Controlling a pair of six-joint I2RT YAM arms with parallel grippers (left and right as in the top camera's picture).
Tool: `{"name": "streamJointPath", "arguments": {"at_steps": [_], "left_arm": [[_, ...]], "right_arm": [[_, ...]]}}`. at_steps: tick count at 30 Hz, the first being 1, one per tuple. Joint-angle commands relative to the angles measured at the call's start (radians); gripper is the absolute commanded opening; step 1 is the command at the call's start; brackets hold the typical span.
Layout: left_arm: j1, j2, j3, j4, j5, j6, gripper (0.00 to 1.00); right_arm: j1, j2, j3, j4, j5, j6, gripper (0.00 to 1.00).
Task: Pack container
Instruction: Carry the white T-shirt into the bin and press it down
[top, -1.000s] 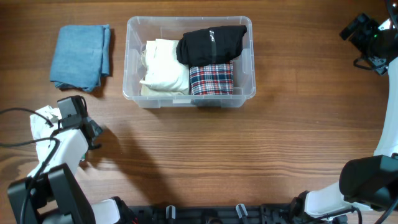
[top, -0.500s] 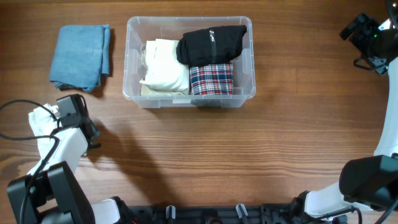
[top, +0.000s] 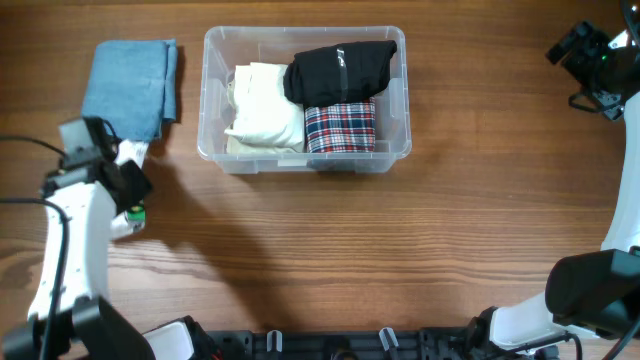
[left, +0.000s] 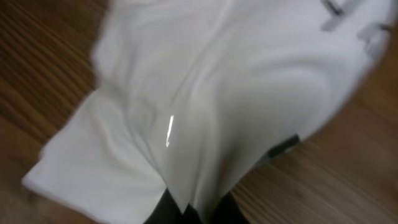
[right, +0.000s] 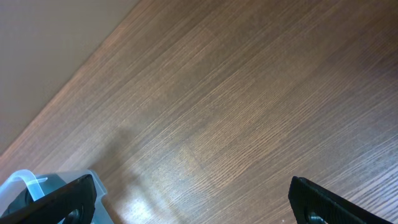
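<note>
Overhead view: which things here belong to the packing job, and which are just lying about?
Job: container; cream garment, black garment and plaid cloth inside it; white garment pinched in the left gripper; blue folded cloth beside the container, probably to be packed.
Lying about: nothing loose; only the right gripper, open and idle, off to the container's side.

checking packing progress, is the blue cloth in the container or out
Out. The folded blue cloth lies on the table beside the container, outside its rim.
</note>
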Motion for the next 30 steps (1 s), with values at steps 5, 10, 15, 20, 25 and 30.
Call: {"name": "streamJointPath", "arguments": {"at_steps": [5,10,15,20,25,30], "left_arm": [[-0.029,-0.141,0.325,-0.255,0.130,-0.011,0.04],[-0.218,-0.217,0.372,-0.254,0.145,0.088,0.04],[-0.462,-0.215,0.372,-0.175,0.141,0.082,0.04],[-0.716,-0.141,0.372,-0.005,0.061,-0.214,0.04],[-0.917,0.015,0.372,0.211,0.049,0.027,0.04],[-0.983,0.128,0.372,0.217,0.031,0.392,0.04]], "right_arm": [[0.002,0.006,-0.006,0.003,0.016,0.015,1.00],[0.002,0.006,-0.006,0.003,0.016,0.015,1.00],[0.002,0.006,-0.006,0.003,0.016,0.016,1.00],[0.002,0.006,-0.006,0.003,0.016,0.015,1.00],[0.002,0.006,-0.006,0.003,0.016,0.016,0.99],[0.002,0.006,-0.006,0.003,0.016,0.015,1.00]]}}
